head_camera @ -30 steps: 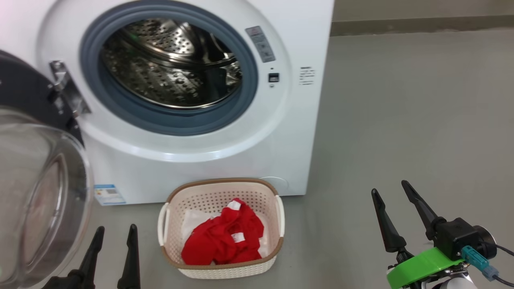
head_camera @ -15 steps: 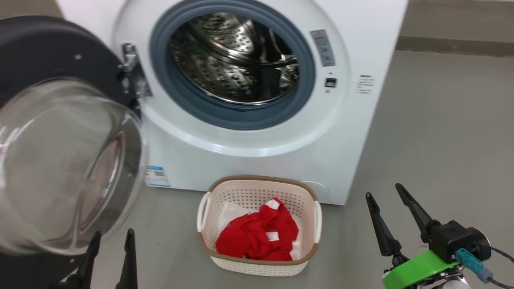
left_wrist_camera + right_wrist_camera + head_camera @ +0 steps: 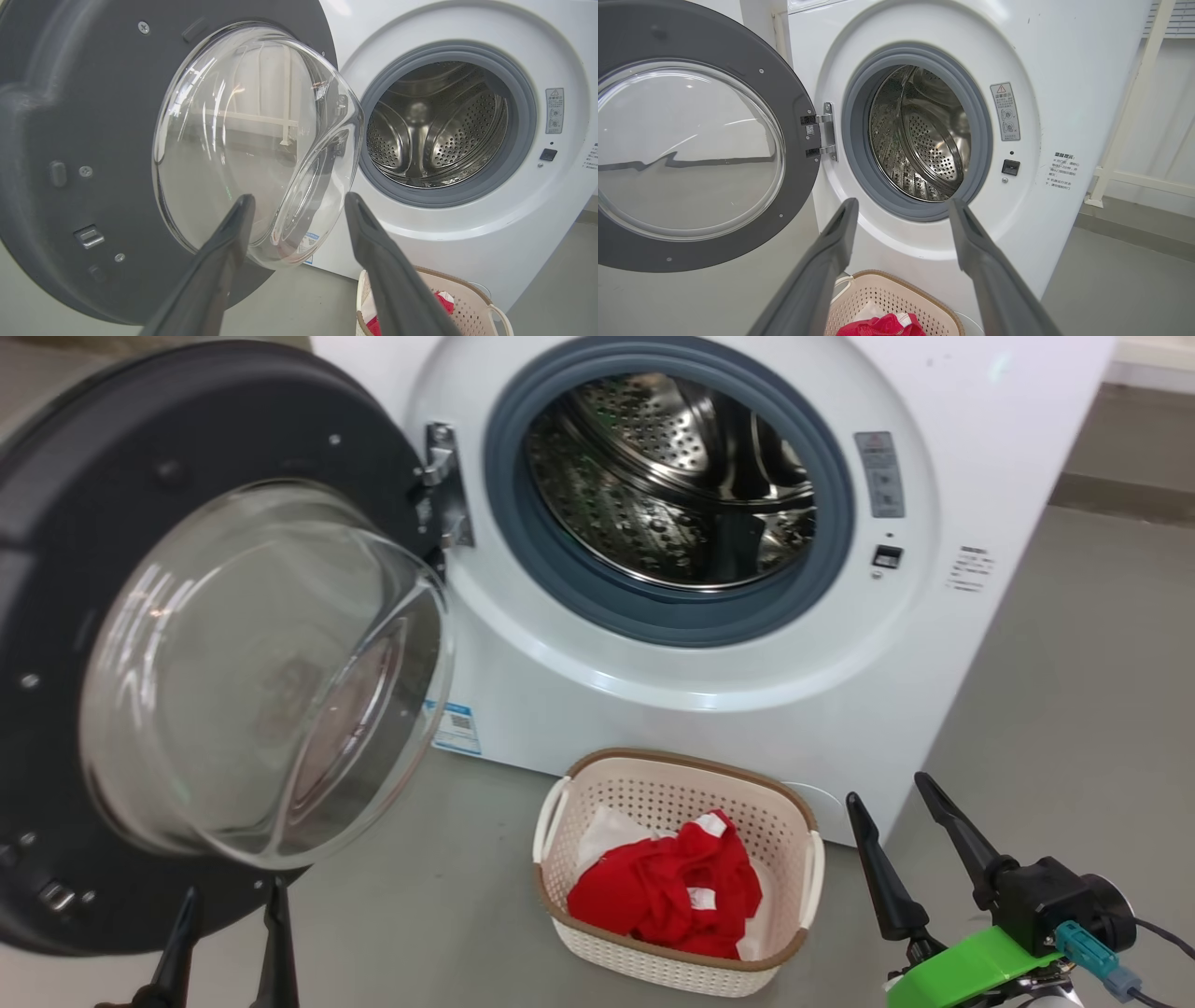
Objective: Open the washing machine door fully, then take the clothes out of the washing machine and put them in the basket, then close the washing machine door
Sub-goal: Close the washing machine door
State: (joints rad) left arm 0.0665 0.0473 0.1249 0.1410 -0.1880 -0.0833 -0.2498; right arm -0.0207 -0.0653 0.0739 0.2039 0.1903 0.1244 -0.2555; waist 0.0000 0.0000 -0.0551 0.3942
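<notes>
The washing machine (image 3: 934, 420) is a white front-loader, and its steel drum (image 3: 672, 495) looks empty. The washing machine door (image 3: 233, 420) hangs wide open on the left, glass bowl facing me. On the floor in front stands the cream basket (image 3: 653, 971) with the red clothes (image 3: 663, 896) inside. My left gripper (image 3: 233, 891) is open just below the door's glass, holding nothing; in the left wrist view it (image 3: 299, 198) points at the bowl. My right gripper (image 3: 887, 789) is open and empty beside the basket's right side. From the right wrist my gripper (image 3: 903, 201) points at the drum opening above the basket (image 3: 896, 289).
Grey floor (image 3: 1074, 691) stretches to the right of the machine. A white frame (image 3: 1134, 116) stands against the wall behind the machine's right side. The open door takes up the space at my left, close to the left gripper.
The head camera has turned left, so the whole picture has slid right and more of the door shows. Both grippers stay open; basket and clothes have not moved.
</notes>
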